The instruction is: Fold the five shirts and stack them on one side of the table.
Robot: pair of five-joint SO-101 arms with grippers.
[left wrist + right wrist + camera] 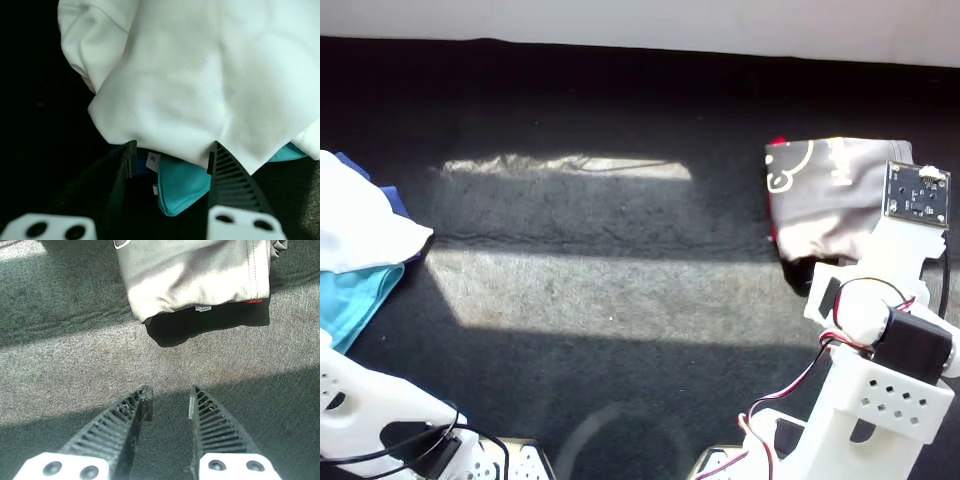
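My left pincer [173, 148] is apart, nothing clamped. Its tips sit right at the hem of the white shirt [200, 75], with a fold of the teal shirt [182, 187] in the gap. I can't tell if the tips touch cloth. A small label pokes out by the teal fold, its print too small to read.

From above, the white shirt [360, 225] lies crumpled at the table's [620, 300] left edge, cut off by the frame. It lies over the teal shirt [355, 295], and a blue shirt [392, 198] only peeks out behind it.

My right pincer [170, 390] is slightly apart and empty, hanging over bare table just short of the grey shirt [195, 270]. That one lies folded on the table's right side [830, 195], partly covered by my right arm's camera board. Red fabric [253, 301] shows as a sliver under it. The rest is hidden.
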